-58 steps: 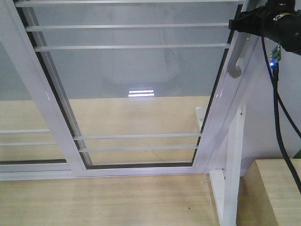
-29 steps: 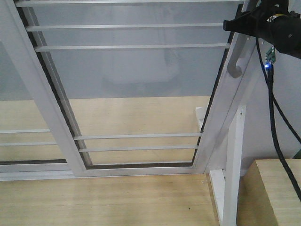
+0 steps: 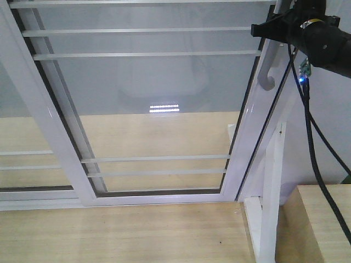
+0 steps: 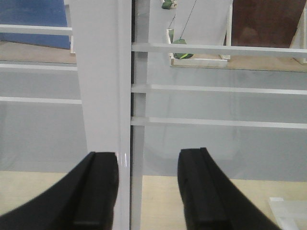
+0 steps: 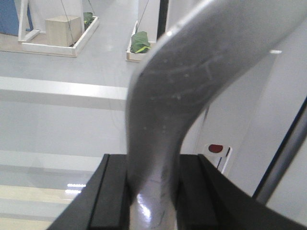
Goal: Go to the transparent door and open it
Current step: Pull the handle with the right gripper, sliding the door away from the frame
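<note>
The transparent door (image 3: 159,98) is a tall glass panel in a glossy white frame with thin white bars across it. Its curved grey handle (image 3: 266,75) is on the right stile. My right gripper (image 3: 267,30) is shut on the upper part of the handle. In the right wrist view the handle (image 5: 192,72) fills the space between the black fingers (image 5: 115,196) of my right gripper (image 5: 153,194). My left gripper (image 4: 148,189) is open and empty, facing a white frame stile (image 4: 100,86) and barred glass (image 4: 216,105). It does not show in the front view.
A second white-framed glass panel without a handle (image 3: 22,126) overlaps the door on the left. A white post (image 3: 271,192) and a pale wooden box (image 3: 323,219) stand at the lower right. A black cable (image 3: 318,153) hangs from the right arm. Wooden floor (image 3: 120,230) lies below.
The door has slid a little to the left with my right gripper on its handle. A dark gap has opened along its right stile.
</note>
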### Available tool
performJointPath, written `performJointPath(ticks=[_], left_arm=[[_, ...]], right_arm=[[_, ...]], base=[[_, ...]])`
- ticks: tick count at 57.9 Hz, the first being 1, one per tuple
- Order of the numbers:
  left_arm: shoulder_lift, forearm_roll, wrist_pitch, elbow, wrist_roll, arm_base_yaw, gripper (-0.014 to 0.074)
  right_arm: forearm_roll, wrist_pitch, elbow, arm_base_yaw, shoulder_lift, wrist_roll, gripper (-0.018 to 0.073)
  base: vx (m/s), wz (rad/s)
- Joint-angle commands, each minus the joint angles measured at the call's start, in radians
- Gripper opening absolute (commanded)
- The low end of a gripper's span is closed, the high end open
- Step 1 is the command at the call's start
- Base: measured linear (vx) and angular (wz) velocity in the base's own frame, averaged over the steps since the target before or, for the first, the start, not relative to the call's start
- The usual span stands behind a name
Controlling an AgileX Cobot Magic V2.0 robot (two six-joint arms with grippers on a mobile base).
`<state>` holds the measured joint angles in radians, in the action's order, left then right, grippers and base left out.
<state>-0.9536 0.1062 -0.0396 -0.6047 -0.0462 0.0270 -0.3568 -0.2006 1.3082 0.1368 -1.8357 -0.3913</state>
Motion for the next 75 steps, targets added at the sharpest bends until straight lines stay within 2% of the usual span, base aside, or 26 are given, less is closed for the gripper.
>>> performJointPath(ticks=[1,51,75], left_arm=[[0.012,0.004,-0.077,-0.034,0.008,0.001,0.0429],[0.012,0.004,-0.076,-0.034,0.008,0.001,0.0429],[0.012,0.004,-0.076,-0.034,0.008,0.001,0.0429]], right_arm=[[0.029,-0.166,0.053,0.053,0.058,0.003,0.0165],[0.028,-0.190,0.185,0.269,-0.069,0.019,0.0218],[0.032,-0.184,0.255,0.324,-0.120,0.043,0.0230]], base=[[0.00,0.00],[0.00,0.00],[0.00,0.00]])
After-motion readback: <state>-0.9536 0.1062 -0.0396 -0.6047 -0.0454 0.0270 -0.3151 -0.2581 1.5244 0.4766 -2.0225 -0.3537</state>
